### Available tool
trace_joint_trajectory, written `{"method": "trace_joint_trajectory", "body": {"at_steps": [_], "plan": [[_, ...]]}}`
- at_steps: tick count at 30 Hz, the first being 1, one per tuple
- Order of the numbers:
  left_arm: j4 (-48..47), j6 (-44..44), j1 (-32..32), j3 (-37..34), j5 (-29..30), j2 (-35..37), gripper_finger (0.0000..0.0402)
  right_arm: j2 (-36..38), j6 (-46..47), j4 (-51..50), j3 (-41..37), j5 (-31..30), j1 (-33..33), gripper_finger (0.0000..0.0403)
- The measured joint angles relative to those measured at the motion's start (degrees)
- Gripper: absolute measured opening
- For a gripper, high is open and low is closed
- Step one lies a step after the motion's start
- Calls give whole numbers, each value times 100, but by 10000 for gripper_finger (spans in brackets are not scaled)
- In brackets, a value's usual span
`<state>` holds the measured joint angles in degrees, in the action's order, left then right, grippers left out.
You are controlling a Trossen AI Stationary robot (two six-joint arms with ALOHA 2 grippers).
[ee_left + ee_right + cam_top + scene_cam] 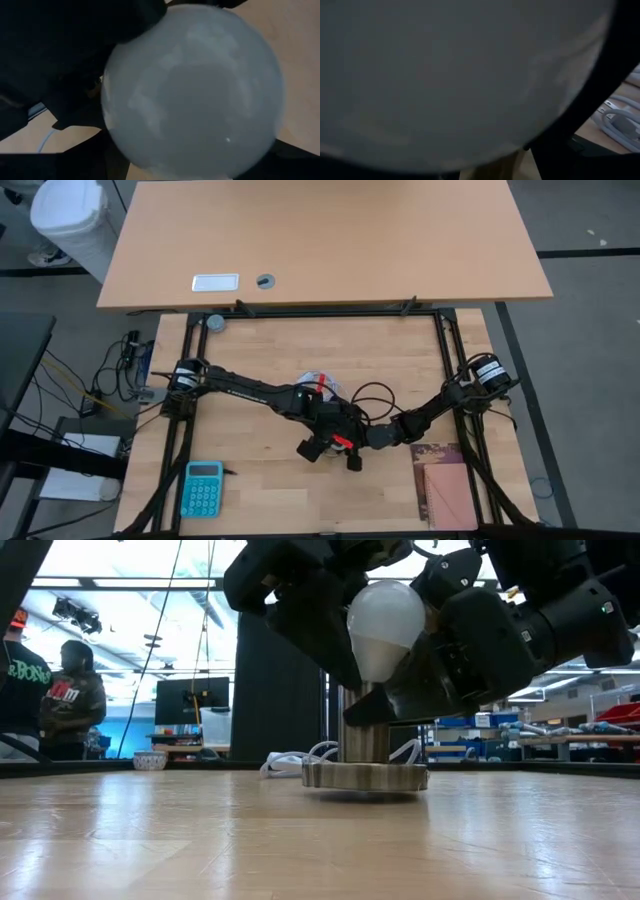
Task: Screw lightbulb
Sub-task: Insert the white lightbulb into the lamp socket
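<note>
Low view: wood table (200,840), cable (300,758), person (75,700) behind.

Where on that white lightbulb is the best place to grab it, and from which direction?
I'd grip the rounded globe of the lightbulb, coming down from above. In the low view it stands upright, its narrow end pointing down at the silvery socket below, so only the globe is free to hold. Both end effectors crowd around it there; I cannot tell which one actually holds it.
</note>
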<state>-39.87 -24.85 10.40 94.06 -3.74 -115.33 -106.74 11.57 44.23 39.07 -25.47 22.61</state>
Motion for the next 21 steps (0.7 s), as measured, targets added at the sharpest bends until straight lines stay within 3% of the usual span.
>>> {"method": "trace_joint_trajectory", "body": {"at_steps": [13,21], "plan": [[-38,168,18,11,71,24,298,0,87,-167,-7,11,-2,210],[-514,520,58,377,213,33,302,0,90,-181,-7,18,-76,210]]}}
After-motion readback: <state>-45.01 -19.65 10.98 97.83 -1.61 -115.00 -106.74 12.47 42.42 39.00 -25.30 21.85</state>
